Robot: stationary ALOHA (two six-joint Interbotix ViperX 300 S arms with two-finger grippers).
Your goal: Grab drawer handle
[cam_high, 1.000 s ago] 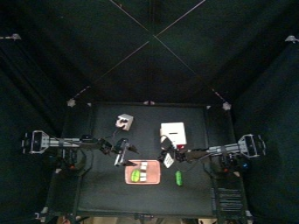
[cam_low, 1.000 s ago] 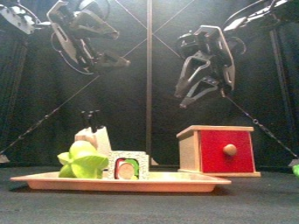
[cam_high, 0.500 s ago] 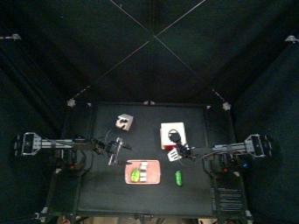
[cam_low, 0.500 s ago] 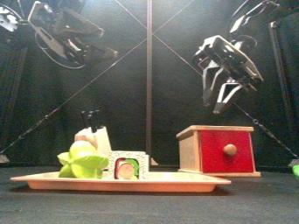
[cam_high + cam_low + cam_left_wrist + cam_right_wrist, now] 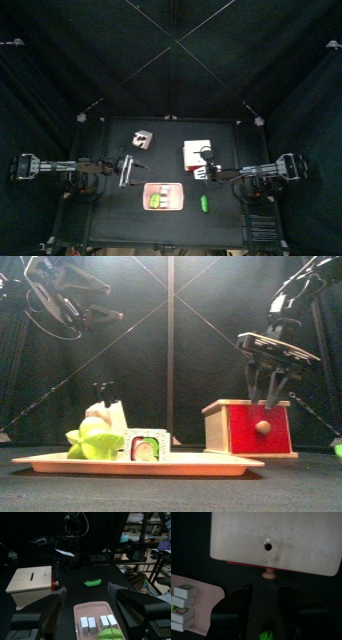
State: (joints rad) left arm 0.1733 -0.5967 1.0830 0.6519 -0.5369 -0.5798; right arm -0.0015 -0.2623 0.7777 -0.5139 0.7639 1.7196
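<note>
The drawer (image 5: 238, 408) is a pale box with a red front, on the table's right; it also shows in the top view (image 5: 198, 148) and the right wrist view (image 5: 274, 537). Its handle (image 5: 263, 427) is a small round knob on the red front (image 5: 269, 574). My right gripper (image 5: 265, 401) hangs fingers down just above the drawer's front edge, jaws a little apart and empty; in the right wrist view (image 5: 268, 588) the knob lies just beyond the fingertips. My left gripper (image 5: 87, 589) is open and empty, raised at the left (image 5: 60, 301).
A pink tray (image 5: 201, 463) with sushi pieces and a green star fruit stands at the front (image 5: 162, 197). A small pale knife block sits at the back left. A loose green item (image 5: 203, 204) lies right of the tray (image 5: 93, 582).
My right gripper has come down and turned fingers down over the drawer's front. My left arm has drawn back a little to the left.
</note>
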